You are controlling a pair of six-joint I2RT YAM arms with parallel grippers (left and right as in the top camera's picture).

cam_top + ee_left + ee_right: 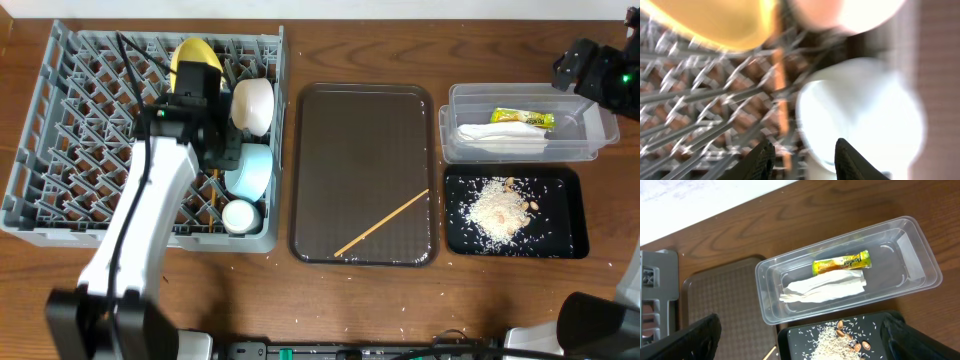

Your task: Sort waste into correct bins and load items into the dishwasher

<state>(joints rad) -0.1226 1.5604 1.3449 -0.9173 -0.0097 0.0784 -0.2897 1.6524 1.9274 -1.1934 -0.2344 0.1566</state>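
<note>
Left gripper [804,149], fingers apart, hangs over the dish rack [60,150] left of the serving tray [360,130], beside the light-blue bowl [250,168]. One chopstick [383,222] lies on that tray. Right gripper [799,330], spread wide, hangs above the clear tub [920,245] right of the tray.

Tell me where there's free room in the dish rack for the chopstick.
The dish rack is bare pegs across its left half, from the left wall inward. Its right side is crowded: yellow plate, white bowl, light-blue bowl, white cup.
</note>
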